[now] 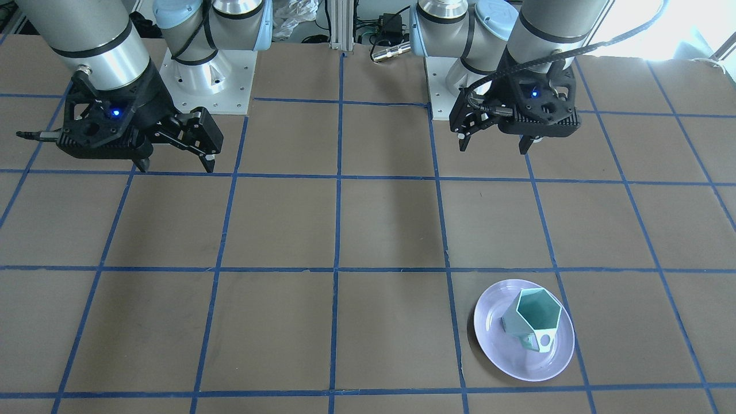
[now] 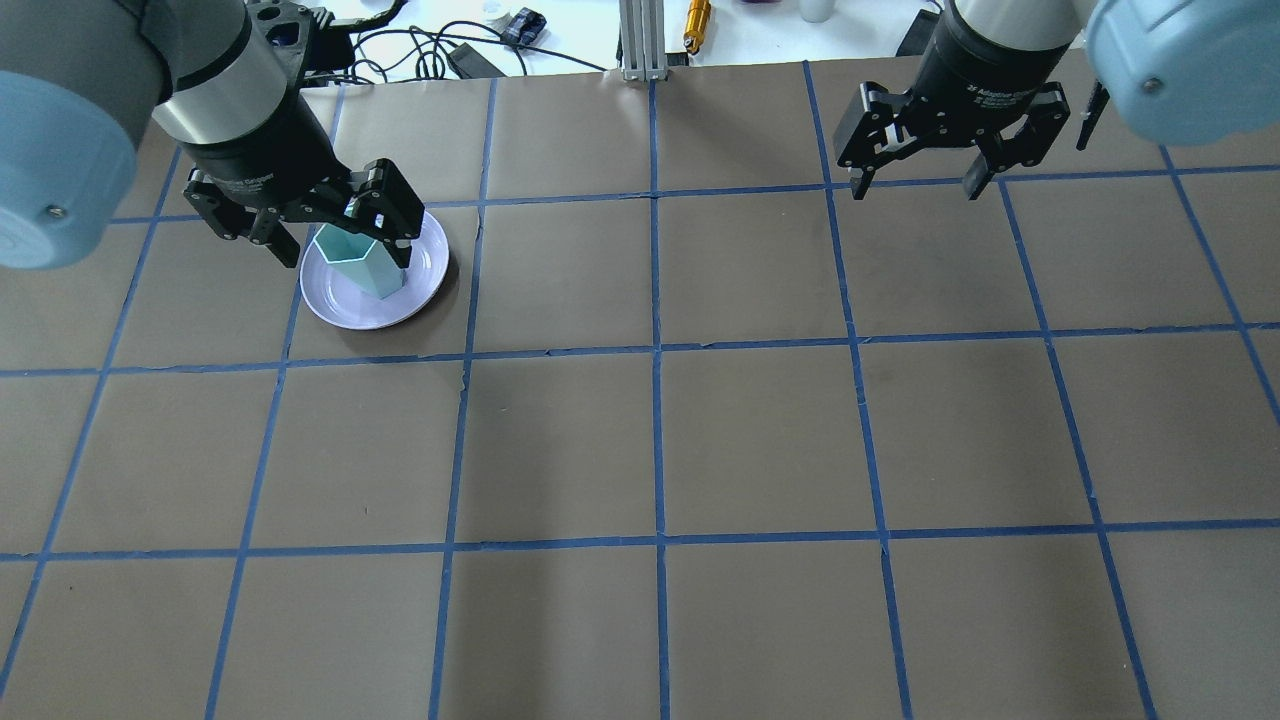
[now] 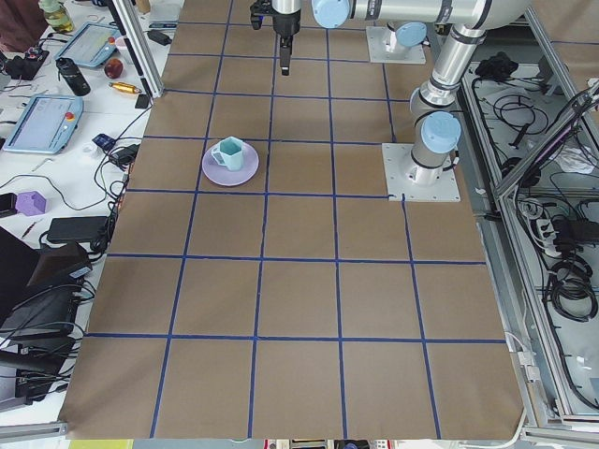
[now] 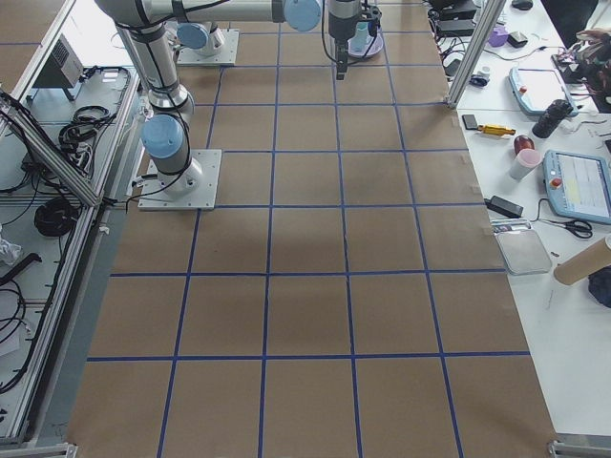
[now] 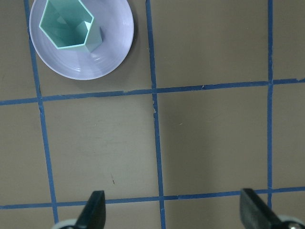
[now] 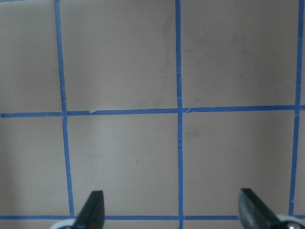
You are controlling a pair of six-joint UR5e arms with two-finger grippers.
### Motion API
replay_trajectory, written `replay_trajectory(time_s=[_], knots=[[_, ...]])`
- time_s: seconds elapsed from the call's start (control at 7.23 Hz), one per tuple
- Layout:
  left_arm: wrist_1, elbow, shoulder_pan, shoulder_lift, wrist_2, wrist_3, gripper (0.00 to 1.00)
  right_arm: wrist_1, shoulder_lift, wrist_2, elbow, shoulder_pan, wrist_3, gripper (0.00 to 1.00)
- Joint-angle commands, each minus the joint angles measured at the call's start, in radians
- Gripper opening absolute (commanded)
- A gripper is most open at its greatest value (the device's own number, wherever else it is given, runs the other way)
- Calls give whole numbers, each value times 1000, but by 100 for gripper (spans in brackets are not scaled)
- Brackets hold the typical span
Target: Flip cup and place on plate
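Note:
The pale mint-green cup [image 1: 532,322] stands upright, open rim up, on the lavender plate [image 1: 506,356] at the table's far left side. Both show in the overhead view, cup [image 2: 362,272] and plate [image 2: 345,305], and in the left wrist view, cup [image 5: 66,24] and plate [image 5: 109,52]. My left gripper [image 1: 494,141] is open and empty, raised above the table on the robot's side of the plate [image 2: 340,240]. My right gripper [image 1: 175,158] is open and empty, raised over bare table on the right [image 2: 915,185]. No gripper touches the cup.
The brown table carries a grid of blue tape. The arm bases [image 1: 210,75] [image 1: 443,86] stand at the robot's edge. An aluminium post [image 2: 645,40] and cables lie at the far edge. A bench with tablets and tools [image 3: 56,112] runs beyond it.

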Motion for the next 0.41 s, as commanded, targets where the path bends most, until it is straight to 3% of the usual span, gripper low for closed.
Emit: replay_trajectory(time_s=[0.0, 0.28], knots=[[-1, 3, 7, 2, 1, 1, 100, 0, 0, -1, 0, 0, -1, 100], [-1, 3, 10, 2, 1, 2, 100, 0, 0, -1, 0, 0, 1, 100]])
